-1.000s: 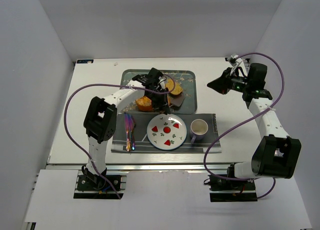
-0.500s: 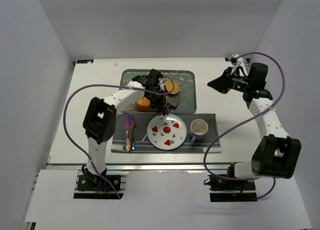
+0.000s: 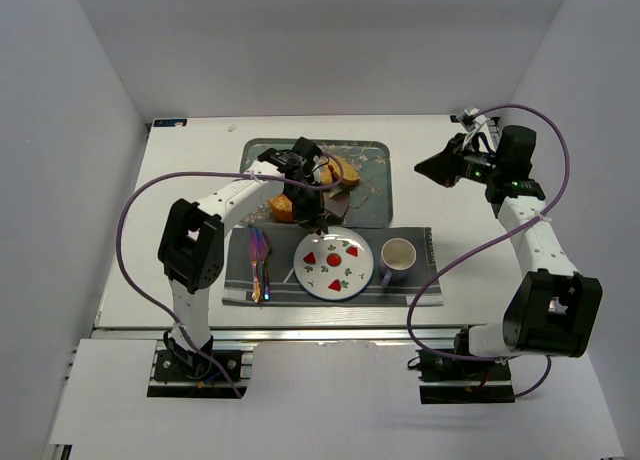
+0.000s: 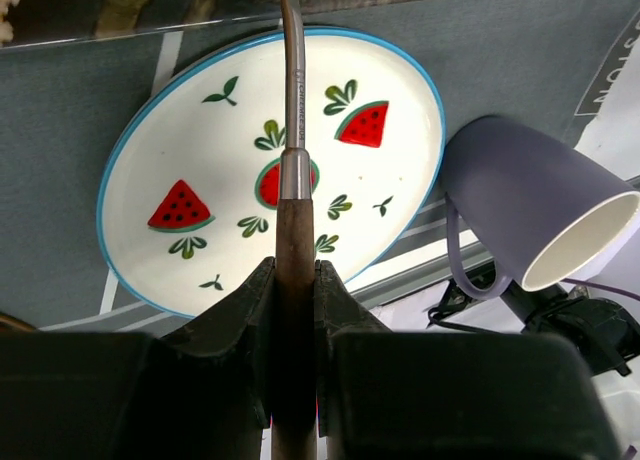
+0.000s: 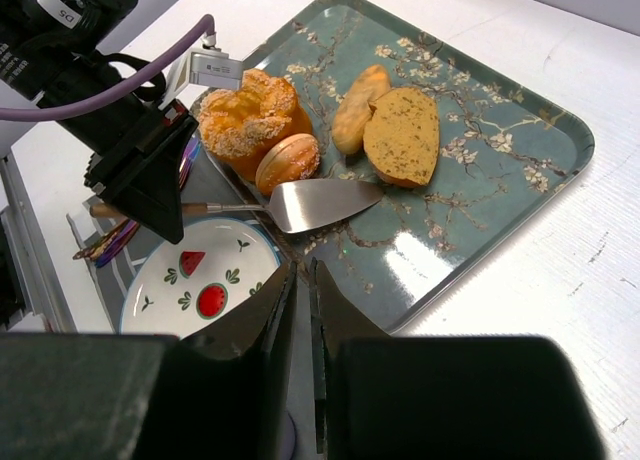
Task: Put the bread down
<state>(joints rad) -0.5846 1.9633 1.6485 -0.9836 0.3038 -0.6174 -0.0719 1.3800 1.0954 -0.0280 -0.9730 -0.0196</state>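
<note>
The bread (image 5: 288, 160), an oval tan roll with a browner top, lies on the floral tray (image 5: 480, 180) against the big swirled orange bun (image 5: 245, 120). My left gripper (image 5: 160, 215) is shut on the wooden handle of a metal spatula (image 4: 296, 280) and hovers over the watermelon plate (image 4: 200, 150). The spatula's bare blade (image 5: 320, 202) rests on the tray right beside the roll. In the top view the left arm (image 3: 318, 215) hides the roll. My right gripper (image 5: 303, 280) is shut and empty, high off to the tray's right (image 3: 428, 168).
A long golden piece (image 5: 360, 95) and a flat brown slice (image 5: 402, 135) lie further along the tray. The plate (image 3: 352, 270), a purple mug (image 3: 398, 257) and iridescent cutlery (image 3: 258, 260) sit on a grey placemat (image 3: 420, 280) in front of the tray.
The left arm's elbow has swung to the left and its gripper with the spatula has shifted slightly left, toward the bun. The right arm has not moved.
</note>
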